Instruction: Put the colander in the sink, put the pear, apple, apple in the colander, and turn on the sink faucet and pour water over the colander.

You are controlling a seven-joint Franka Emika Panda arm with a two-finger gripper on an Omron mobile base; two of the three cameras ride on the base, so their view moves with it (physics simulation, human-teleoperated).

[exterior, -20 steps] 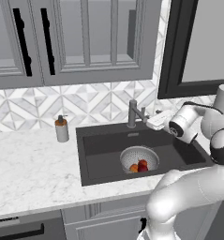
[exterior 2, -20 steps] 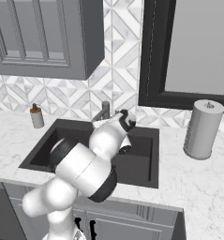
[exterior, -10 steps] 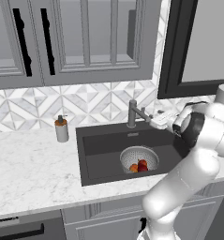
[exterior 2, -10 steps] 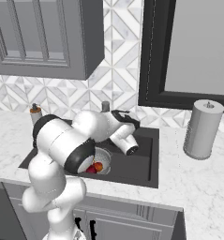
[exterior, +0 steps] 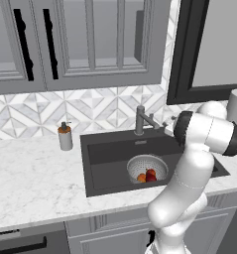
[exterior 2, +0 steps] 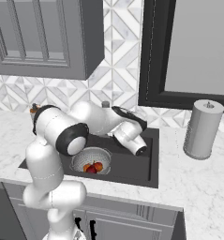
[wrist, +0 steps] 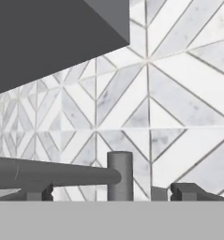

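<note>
The silver colander [exterior: 147, 166] sits in the dark sink [exterior: 110, 154], holding two orange-red apples [exterior: 141, 177] and the darker red pear [exterior: 150, 175]. From the other side the colander [exterior 2: 91, 158] shows fruit in its bottom. The grey sink faucet [exterior: 140, 120] stands at the basin's back rim. My gripper [exterior: 166, 124] hovers just right of it, open and holding nothing. In the hand view my gripper [wrist: 108, 193] has its tips wide apart on either side of the faucet post [wrist: 120, 174], and the spout [wrist: 52, 174] runs off to the left. Water is out of view.
A soap dispenser [exterior: 65, 137] stands on the marble counter left of the sink. A paper towel roll [exterior 2: 203, 129] stands on the counter to the right. Wall cabinets hang above, the tiled backsplash is close behind the faucet, and a dark window frame lies to the right.
The arm has swung round and its elbow has come up. The hand has edged right, slightly away from the faucet. The jaws stay open and the fruit has not moved.
</note>
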